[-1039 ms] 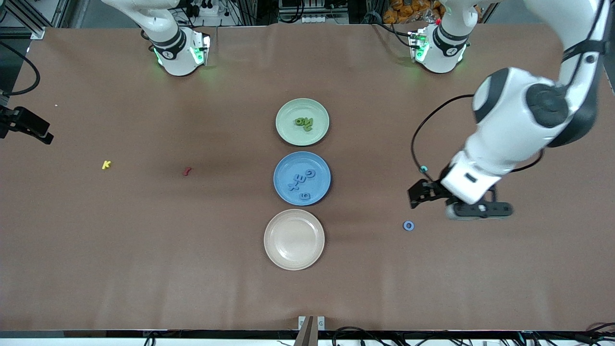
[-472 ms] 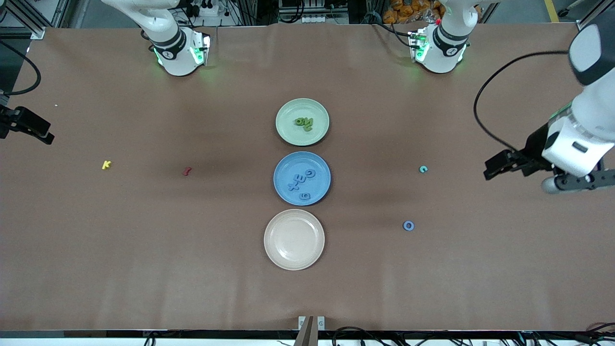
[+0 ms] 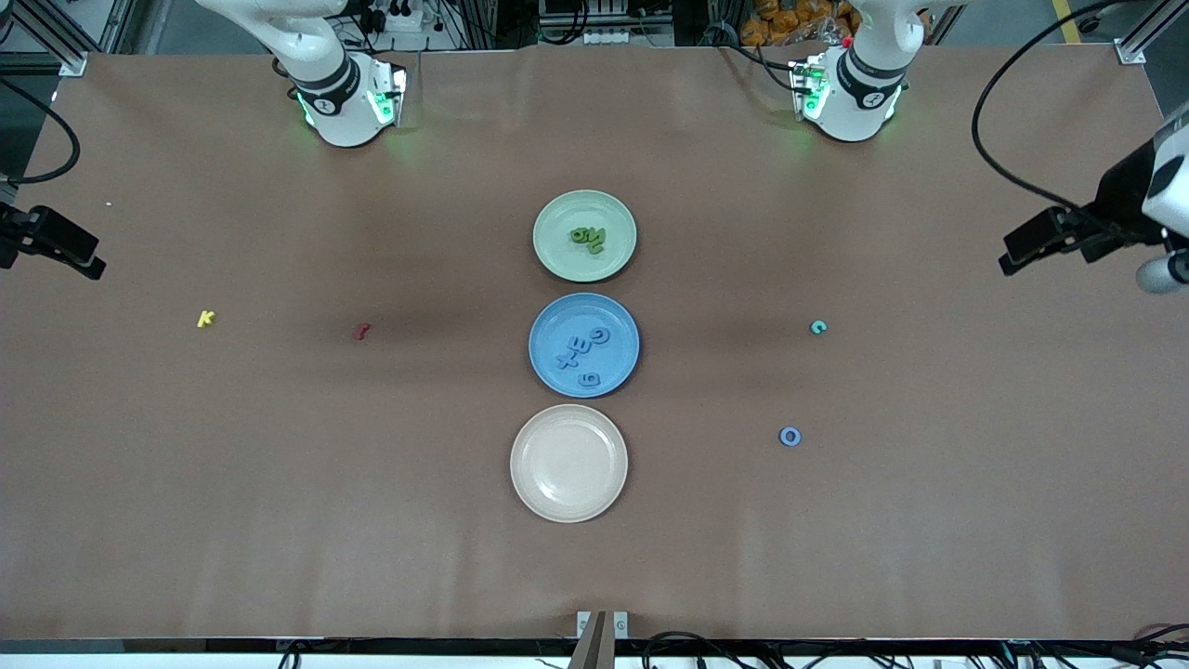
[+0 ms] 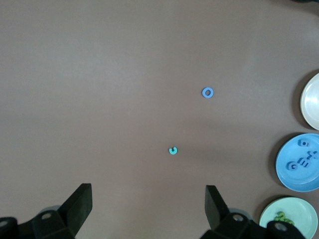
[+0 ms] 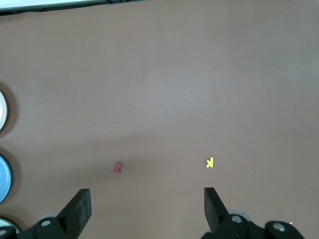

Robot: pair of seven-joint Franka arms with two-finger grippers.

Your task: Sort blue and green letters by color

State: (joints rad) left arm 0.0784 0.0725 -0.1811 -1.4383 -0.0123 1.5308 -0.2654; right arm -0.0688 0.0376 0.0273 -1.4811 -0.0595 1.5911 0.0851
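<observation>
Several green letters (image 3: 588,238) lie on the green plate (image 3: 557,255). Several blue letters (image 3: 582,356) lie on the blue plate (image 3: 548,325). A blue O (image 3: 790,436) rests on the bare table toward the left arm's end, also seen as the blue O (image 4: 208,92). A teal C (image 3: 817,326) lies farther from the front camera than the O, also seen as the teal C (image 4: 173,150). My left gripper (image 4: 148,204) hangs open and empty, high over the table's left-arm end. My right gripper (image 5: 146,204) waits open and empty over the right-arm end.
An empty beige plate (image 3: 568,462) stands nearest the front camera, in line with the other two plates. A yellow K (image 3: 205,319) and a small dark red piece (image 3: 361,331) lie on the table toward the right arm's end.
The left arm has swung up and away from the spot near the blue O to the table's left-arm end, uncovering the teal C. The right arm has not moved.
</observation>
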